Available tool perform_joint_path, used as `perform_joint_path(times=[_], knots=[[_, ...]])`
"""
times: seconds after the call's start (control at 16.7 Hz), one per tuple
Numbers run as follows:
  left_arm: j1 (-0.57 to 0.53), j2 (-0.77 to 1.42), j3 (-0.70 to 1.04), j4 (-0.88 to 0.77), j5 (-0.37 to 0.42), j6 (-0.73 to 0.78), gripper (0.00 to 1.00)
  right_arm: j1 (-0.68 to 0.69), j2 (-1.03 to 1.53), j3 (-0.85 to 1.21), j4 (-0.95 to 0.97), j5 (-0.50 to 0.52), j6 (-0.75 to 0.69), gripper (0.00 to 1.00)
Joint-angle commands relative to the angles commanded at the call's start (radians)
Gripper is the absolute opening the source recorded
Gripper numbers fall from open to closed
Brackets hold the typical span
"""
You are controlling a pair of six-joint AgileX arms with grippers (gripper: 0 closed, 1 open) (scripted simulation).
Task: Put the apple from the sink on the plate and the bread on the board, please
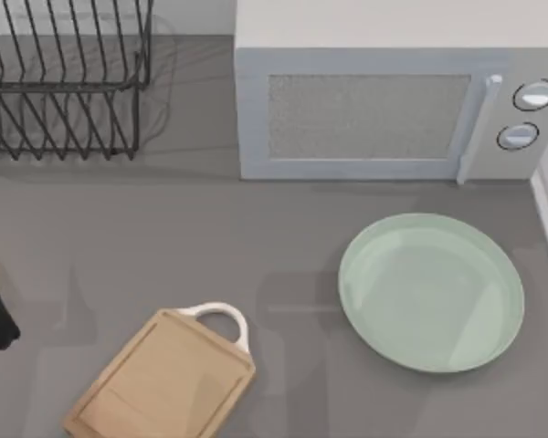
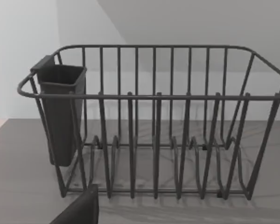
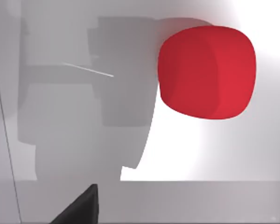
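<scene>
My right gripper hangs over the red apple (image 3: 206,72) lying on the white sink (image 3: 177,154) floor. I cannot tell how wide it is. I should drop straight down, squeeze gently, then carry it to the empty plate (image 1: 431,292).

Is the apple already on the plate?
No: in the top view the plate lies bare, while the apple rests on a white surface in the right wrist view.

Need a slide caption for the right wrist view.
Red apple lying on a pale white surface, seen close from the right arm's wrist camera.
</scene>
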Motion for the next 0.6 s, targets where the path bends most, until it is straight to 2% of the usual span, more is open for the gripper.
perform_joint_path(times=[0.36,0.6], knots=[[0.000,0.000,0.000,0.000,0.000,0.000,1.00,0.005,0.009,-0.012,0.017,0.000,0.001,1.00],[0.000,0.000,0.000,0.000,0.000,0.000,1.00,0.004,0.092,-0.079,0.170,0.001,0.002,1.00]])
